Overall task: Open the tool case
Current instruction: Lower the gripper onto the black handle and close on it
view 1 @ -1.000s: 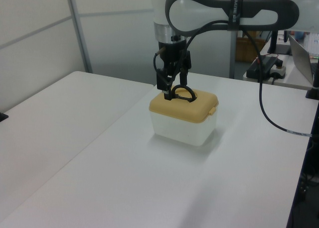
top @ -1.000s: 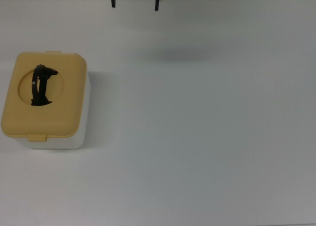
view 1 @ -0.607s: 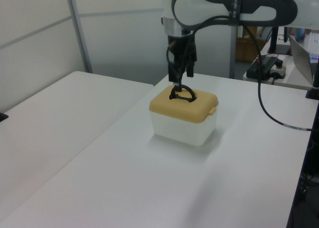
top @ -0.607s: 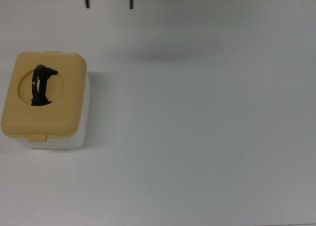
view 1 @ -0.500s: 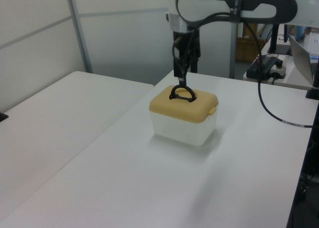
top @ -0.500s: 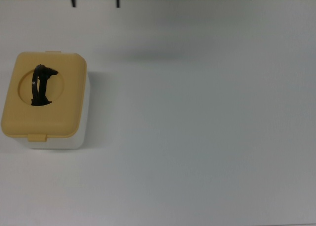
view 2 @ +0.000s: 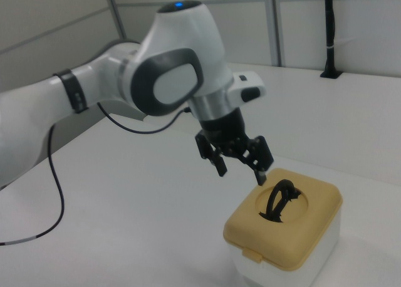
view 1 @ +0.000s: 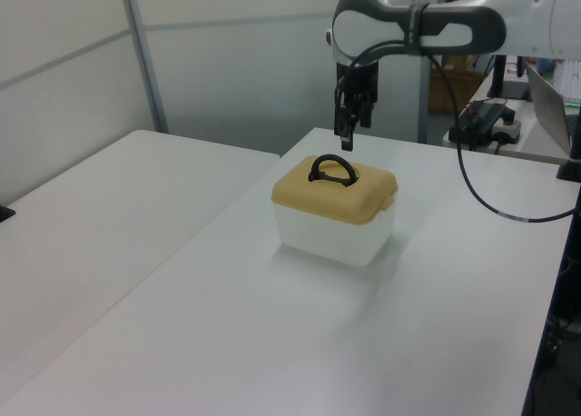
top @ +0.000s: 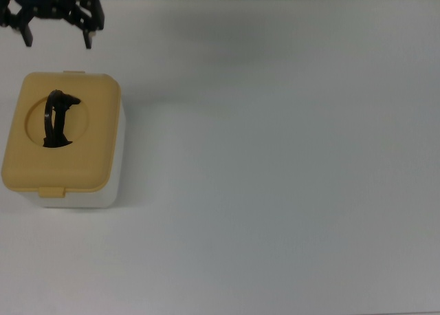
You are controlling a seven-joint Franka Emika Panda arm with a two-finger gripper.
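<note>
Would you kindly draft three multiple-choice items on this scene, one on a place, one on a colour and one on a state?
1. In the top view, the tool case sits:
A. at the top view's left
B. centre
C. at the top view's right

2. The lid is:
A. blue
B. tan-yellow
C. red

3. The hand is:
A. shut on the handle
B. open, clear of the case
C. inside the case

Answers:
1 A, it lies near the top view's left edge.
2 B, the lid is tan-yellow over a white body.
3 B, the fingers are spread and touch nothing.
</note>
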